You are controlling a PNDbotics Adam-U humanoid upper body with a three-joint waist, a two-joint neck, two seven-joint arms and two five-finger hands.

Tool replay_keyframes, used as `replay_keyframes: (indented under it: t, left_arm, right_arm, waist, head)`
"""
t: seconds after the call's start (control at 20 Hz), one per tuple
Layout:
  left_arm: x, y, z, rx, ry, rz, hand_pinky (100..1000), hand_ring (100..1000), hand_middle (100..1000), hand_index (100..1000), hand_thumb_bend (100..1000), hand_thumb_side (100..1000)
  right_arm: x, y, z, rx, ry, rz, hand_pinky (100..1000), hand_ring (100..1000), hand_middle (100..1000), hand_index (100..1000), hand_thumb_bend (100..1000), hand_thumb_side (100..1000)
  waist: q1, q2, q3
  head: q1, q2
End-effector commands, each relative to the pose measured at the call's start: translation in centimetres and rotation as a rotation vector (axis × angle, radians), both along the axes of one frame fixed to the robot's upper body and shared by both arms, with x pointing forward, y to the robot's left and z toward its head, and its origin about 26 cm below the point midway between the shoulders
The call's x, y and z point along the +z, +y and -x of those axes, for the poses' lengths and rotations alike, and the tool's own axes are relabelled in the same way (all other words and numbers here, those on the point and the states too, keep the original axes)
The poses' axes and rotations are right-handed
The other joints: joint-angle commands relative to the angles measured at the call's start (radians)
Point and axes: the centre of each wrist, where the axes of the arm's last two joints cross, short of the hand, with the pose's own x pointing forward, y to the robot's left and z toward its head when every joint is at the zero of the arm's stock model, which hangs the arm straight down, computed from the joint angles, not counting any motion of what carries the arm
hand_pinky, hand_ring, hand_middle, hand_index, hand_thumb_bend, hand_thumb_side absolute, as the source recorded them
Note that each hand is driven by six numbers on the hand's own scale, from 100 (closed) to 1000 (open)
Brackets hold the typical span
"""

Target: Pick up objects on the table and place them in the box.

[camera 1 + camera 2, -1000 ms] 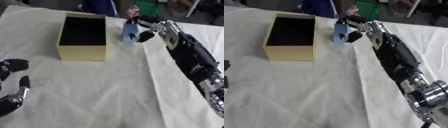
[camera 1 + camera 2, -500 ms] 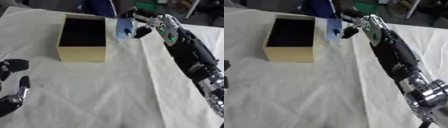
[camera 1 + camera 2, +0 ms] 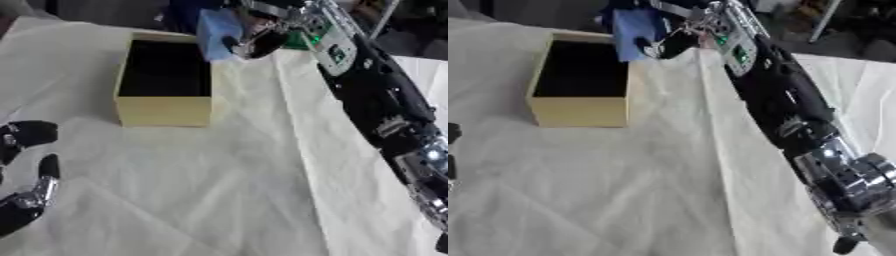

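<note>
A light blue block (image 3: pixel 216 33) hangs in the air at the far right rim of the open yellow box (image 3: pixel 164 107), with my right hand (image 3: pixel 260 31) shut on it. The box stands on the white cloth, and its dark inside shows nothing. My right arm stretches from the lower right up to the box's far corner. My left hand (image 3: pixel 24 170) rests open at the lower left edge, fingers pointing right, well clear of the box.
A white cloth (image 3: pixel 219 190) with creases covers the table. Dark items and a person's blue clothing (image 3: pixel 623 10) show beyond the far edge.
My right hand has carried the blue block up and to the left, from beside the box's right wall to its far right rim. The view has hardly shifted.
</note>
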Motion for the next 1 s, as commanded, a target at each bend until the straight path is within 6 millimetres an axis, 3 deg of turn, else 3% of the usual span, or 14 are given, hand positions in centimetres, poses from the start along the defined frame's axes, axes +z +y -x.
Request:
replay_keyframes:
  t: [0.05,0.5,0.65,0.7,0.8,1.0]
  left_arm:
    - [0.6,-0.2,0.0,-0.018,-0.017,-0.007,828,787,738,717,100,251]
    - [0.6,-0.6,0.0,-0.036,-0.016,-0.004,829,787,737,716,100,250]
    - [0.6,-0.7,0.0,-0.041,-0.016,-0.002,829,787,737,716,100,250]
    - [0.6,-0.7,0.0,-0.041,-0.015,-0.002,829,788,737,716,100,250]
    - [0.6,-0.7,0.0,-0.041,-0.014,-0.002,829,788,737,716,100,250]
    - [0.6,-0.7,0.0,-0.04,-0.015,-0.002,829,788,737,716,100,250]
  right_arm:
    - [1.8,1.4,0.5,0.046,-0.031,0.009,892,852,488,942,100,206]
    - [-0.6,2.7,-0.5,0.037,0.033,0.039,888,843,532,953,100,223]
    - [-1.4,2.8,-0.8,0.018,0.031,0.061,892,861,649,974,100,231]
    - [-1.6,2.7,-0.9,0.01,0.029,0.066,904,886,766,983,100,233]
    - [-1.9,2.6,-1.1,0.0,0.022,0.064,925,916,896,991,100,232]
    - [-2.1,2.2,-1.2,-0.008,0.014,0.052,941,934,970,999,100,229]
  waist:
    - [0.008,-0.024,0.004]
    - [0.012,-0.022,0.025]
    - [0.014,-0.021,0.03]
    - [0.014,-0.02,0.03]
    - [0.014,-0.02,0.029]
    - [0.015,-0.019,0.025]
  head:
    - [-0.008,-0.013]
    - [-0.018,-0.012]
    - [-0.018,-0.012]
    - [-0.019,-0.011]
    - [-0.019,-0.011]
    - [-0.016,-0.01]
